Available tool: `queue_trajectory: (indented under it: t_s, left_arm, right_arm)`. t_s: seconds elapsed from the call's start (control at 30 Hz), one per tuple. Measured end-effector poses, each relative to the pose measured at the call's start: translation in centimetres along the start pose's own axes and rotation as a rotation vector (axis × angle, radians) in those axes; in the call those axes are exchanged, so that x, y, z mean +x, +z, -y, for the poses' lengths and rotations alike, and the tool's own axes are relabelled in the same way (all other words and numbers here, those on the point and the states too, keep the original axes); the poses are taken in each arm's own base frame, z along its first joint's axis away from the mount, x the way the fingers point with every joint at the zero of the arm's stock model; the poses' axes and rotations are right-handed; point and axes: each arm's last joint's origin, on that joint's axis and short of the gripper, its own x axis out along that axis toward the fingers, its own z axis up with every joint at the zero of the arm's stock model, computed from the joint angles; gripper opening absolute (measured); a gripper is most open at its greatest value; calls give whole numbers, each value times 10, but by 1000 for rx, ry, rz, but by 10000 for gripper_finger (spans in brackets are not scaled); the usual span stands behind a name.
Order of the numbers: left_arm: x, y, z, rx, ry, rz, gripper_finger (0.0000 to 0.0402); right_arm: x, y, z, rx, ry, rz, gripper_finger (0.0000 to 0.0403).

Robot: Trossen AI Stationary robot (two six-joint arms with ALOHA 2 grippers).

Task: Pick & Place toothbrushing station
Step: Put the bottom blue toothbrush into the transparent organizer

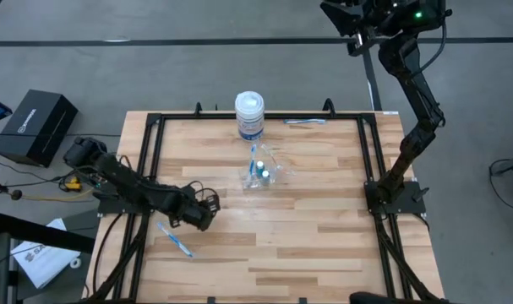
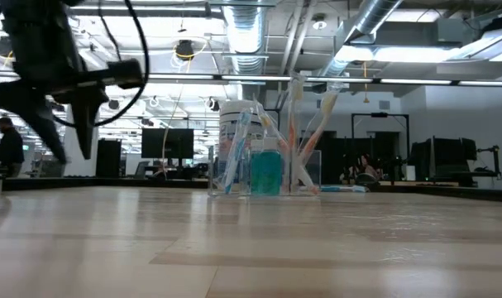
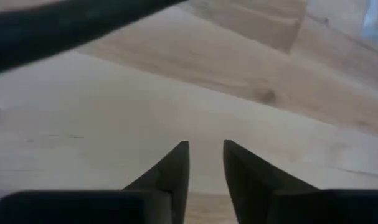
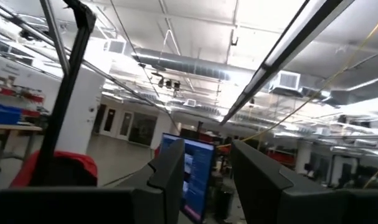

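Observation:
The see-through holder stands on the table's middle with blue-and-white and orange-and-white toothbrushes leaning inside it; the low view shows the holder upright. One toothbrush lies flat near the left edge. Another toothbrush lies by the far edge. My left gripper hovers low over bare wood just right of the near-left toothbrush. In the left wrist view my left gripper is open by a narrow gap with nothing between its fingers. My right gripper is open, raised high beyond the far right corner, pointing up at the ceiling.
A white jar with a blue label stands just behind the holder, near the far edge. Black frame rails run along the table's left, right and far sides. Bare wood fills the near half of the table.

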Motion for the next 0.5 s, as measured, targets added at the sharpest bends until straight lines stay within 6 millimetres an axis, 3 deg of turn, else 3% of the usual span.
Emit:
queue_trajectory:
  t_s: [0.13, 0.3, 0.5]
  left_arm:
    - [-9, -4, 10, -15, -71, 5, 60]
    - [-29, 4, 15, 6, -212, 62, 52]
    - [-69, 25, 15, 298, -433, 241, 66]
  right_arm:
    - [-9, 3, 8, 19, -38, -7, 120]
    - [-21, 6, 16, 41, -84, -17, 120]
    - [-23, 7, 18, 73, -90, -16, 120]
